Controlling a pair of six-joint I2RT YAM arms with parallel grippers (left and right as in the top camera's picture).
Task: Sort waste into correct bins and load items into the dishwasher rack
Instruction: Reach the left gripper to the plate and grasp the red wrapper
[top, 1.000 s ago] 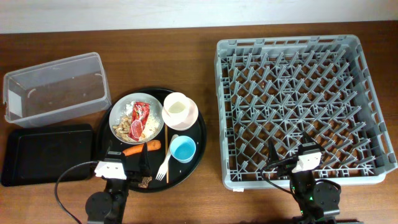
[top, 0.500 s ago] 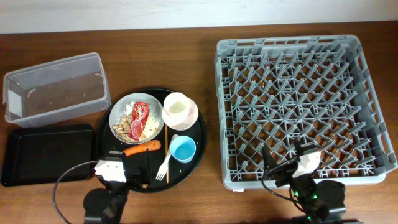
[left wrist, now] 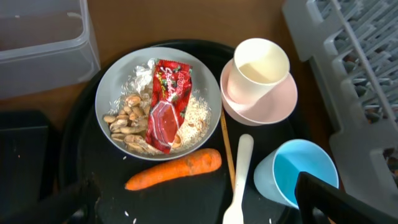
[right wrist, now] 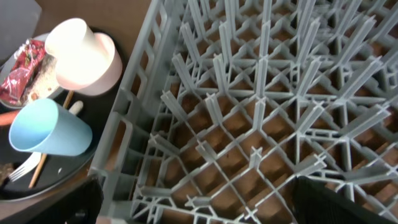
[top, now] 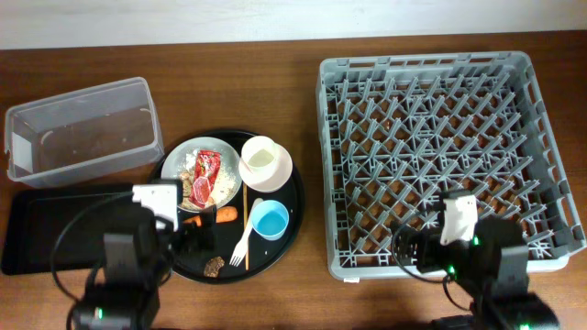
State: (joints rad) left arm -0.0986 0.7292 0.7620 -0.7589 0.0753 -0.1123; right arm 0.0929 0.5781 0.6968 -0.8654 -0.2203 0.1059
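Lying on the round black tray [left wrist: 74, 143], just beside the pale grey-white round plate [left wrist: 109, 93], the orange carrot [left wrist: 174, 169] is seen with its long axis nearly crosswise in the left wrist view. Its thick end is turned toward the white plastic fork [left wrist: 239, 174] and its thin tip toward the tray's left side. The red crinkled wrapper [left wrist: 168, 102] is laid on the plate, roughly at right angles to the carrot. Over the tray's near edge the left gripper [left wrist: 202, 202] is held spread wide and empty. The right gripper [right wrist: 199, 205], right of the tray over the dishwasher rack [right wrist: 261, 124], is likewise spread and empty.
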